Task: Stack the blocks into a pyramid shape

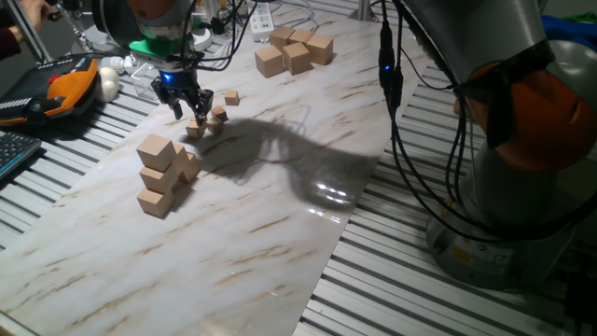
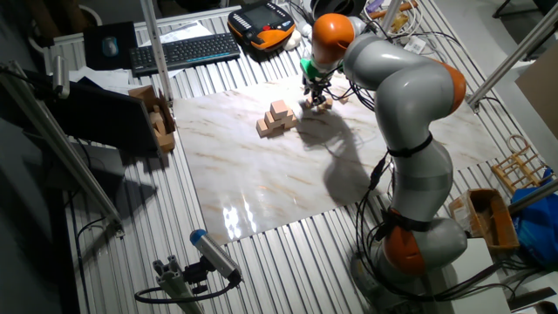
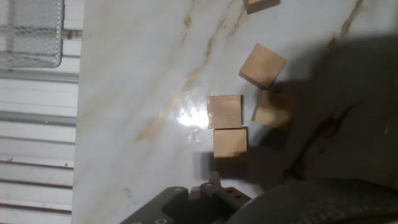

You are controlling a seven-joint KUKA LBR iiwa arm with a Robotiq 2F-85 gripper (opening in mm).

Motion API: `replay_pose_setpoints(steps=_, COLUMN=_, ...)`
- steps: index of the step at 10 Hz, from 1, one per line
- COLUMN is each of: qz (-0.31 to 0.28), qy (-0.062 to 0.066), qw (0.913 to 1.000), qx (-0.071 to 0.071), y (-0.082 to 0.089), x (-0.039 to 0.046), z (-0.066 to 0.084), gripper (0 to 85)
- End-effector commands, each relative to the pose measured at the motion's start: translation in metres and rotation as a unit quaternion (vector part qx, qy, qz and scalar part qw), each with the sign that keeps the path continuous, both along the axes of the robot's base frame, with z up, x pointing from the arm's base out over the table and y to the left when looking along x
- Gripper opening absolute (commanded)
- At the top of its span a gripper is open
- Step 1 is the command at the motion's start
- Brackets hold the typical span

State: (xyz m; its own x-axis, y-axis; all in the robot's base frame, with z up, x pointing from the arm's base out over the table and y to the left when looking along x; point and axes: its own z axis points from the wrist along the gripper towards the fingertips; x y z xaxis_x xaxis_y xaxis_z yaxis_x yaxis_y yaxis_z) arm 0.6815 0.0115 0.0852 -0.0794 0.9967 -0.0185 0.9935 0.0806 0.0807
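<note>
Several tiny tan blocks lie on the marble board (image 1: 242,233). Four blocks cluster together, and a fifth (image 1: 231,97) lies apart behind them. In the hand view two blocks (image 3: 224,111) (image 3: 230,142) touch side by side, a third (image 3: 272,112) sits in shadow to their right, a fourth (image 3: 262,65) lies above, and a fifth (image 3: 260,5) is cut by the top edge. All lie flat and none is on another. My gripper (image 1: 186,105) hovers just left of the cluster, fingers apart and empty. It also shows in the other fixed view (image 2: 314,91).
A pile of medium tan cubes (image 1: 163,173) stands in front of the cluster, also seen in the other fixed view (image 2: 277,118). Large tan cubes (image 1: 294,49) sit at the board's far end. An orange pendant (image 1: 70,82) and a keyboard (image 1: 14,149) lie left, off the board.
</note>
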Motion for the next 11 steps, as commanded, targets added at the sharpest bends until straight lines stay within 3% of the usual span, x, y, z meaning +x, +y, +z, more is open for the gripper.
replay_pose_setpoints(steps=1, qz=-0.003, qy=0.002, qw=1.0, qx=0.0, y=0.0, x=0.0005, z=-0.002, gripper=51.0)
replay_pose_setpoints(steps=4, qz=-0.008, qy=0.005, qw=0.9999, qx=0.007, y=-0.001, x=0.0039, z=-0.015, gripper=51.0)
replay_pose_setpoints(steps=11, qz=-0.017, qy=0.012, qw=0.9998, qx=0.002, y=-0.003, x=0.0065, z=-0.027, gripper=51.0)
